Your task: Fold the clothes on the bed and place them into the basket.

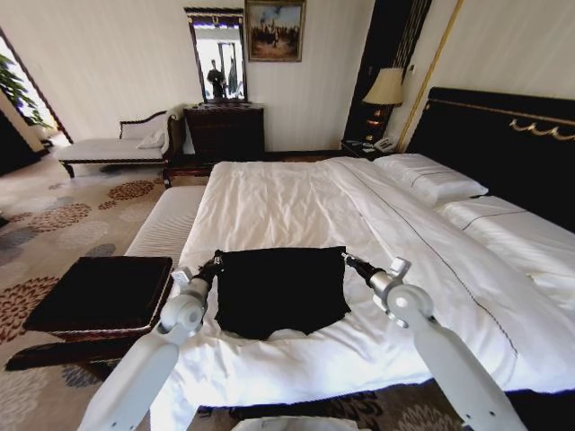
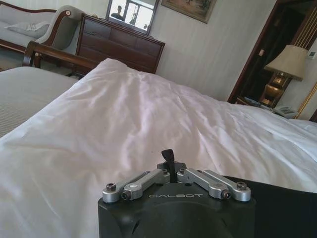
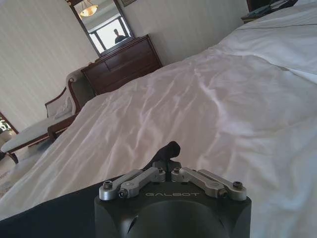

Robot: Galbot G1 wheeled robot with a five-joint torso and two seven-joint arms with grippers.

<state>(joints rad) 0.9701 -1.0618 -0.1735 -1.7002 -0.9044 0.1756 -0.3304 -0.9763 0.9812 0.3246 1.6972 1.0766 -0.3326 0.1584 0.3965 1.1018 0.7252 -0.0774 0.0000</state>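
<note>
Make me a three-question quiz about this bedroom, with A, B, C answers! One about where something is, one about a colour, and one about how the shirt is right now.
1. Where is the square brown wicker basket with black lining?
A. On the bed
B. Beside the bed, on the robot's left
C. On the dresser

2. What colour is the short-sleeved T-shirt?
A. White
B. Red
C. Black

3. How is the T-shirt right now?
A. Lying on the big white bed
B. Hanging in the air
C. Inside the basket

Answers:
1 B: it stands off the bed's edge, by the left arm.
2 C: it is dark against the white duvet.
3 B: it hangs in the air, with the left gripper and right gripper at its far corners.
</note>
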